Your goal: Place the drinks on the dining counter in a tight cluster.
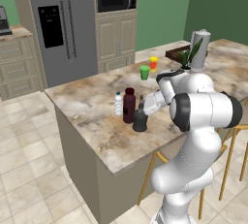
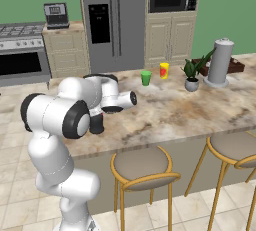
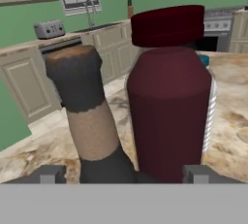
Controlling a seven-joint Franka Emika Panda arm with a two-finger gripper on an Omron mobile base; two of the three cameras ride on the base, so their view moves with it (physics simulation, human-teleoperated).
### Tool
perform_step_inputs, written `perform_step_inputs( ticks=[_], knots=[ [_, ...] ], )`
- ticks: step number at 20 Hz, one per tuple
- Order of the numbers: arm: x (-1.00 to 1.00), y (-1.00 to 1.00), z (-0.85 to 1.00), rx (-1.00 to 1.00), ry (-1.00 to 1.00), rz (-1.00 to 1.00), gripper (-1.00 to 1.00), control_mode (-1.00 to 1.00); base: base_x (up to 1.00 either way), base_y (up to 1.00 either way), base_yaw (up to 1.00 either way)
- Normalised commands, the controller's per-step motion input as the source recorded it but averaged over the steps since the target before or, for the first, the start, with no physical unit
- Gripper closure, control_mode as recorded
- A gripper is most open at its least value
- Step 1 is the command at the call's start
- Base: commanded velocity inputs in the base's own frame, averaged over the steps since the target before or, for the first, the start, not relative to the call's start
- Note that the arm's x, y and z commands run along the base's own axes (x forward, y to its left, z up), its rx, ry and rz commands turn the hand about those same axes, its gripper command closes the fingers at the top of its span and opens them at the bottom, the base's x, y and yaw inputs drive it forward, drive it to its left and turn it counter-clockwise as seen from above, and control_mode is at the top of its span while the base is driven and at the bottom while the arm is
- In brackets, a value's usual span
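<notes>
My gripper is spread wide and holds nothing; its tips stand to either side of the black bottle, apparently clear of it. Right behind that is the maroon bottle, then the water bottle, all clustered on the counter

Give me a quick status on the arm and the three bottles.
Claw open around squat black thin-necked bottle. Tall dark maroon bottle and small clear water bottle clustered beside it on marbled beige-brown counter. Nothing in the way.
</notes>
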Motion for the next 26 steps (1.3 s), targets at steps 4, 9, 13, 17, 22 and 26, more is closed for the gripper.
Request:
perform_step_inputs(
  ticks=[4, 9, 13, 17, 22, 26],
  knots=[
    [0.0, 0.0, -0.02, 0.0, 0.08, 0.0, -1.0, -1.0, 0.0, 0.0, 0.0],
    [0.0, -0.18, 0.0, 0.01, 0.06, 0.0, -1.0, -1.0, 0.0, 0.0, 0.0],
    [0.0, -0.59, 0.12, 0.03, 0.0, -0.03, -1.0, -1.0, 0.0, 0.0, 0.0],
    [0.0, -0.4, 0.32, 0.02, 0.0, -0.03, -1.0, -1.0, 0.0, 0.0, 0.0],
    [0.0, -0.34, 0.36, 0.02, 0.01, -0.03, -1.0, -1.0, 0.0, 0.0, 0.0],
    [0.0, -0.02, 0.54, -0.04, 0.24, -0.1, -1.0, -1.0, 0.0, 0.0, 0.0]
  ],
)
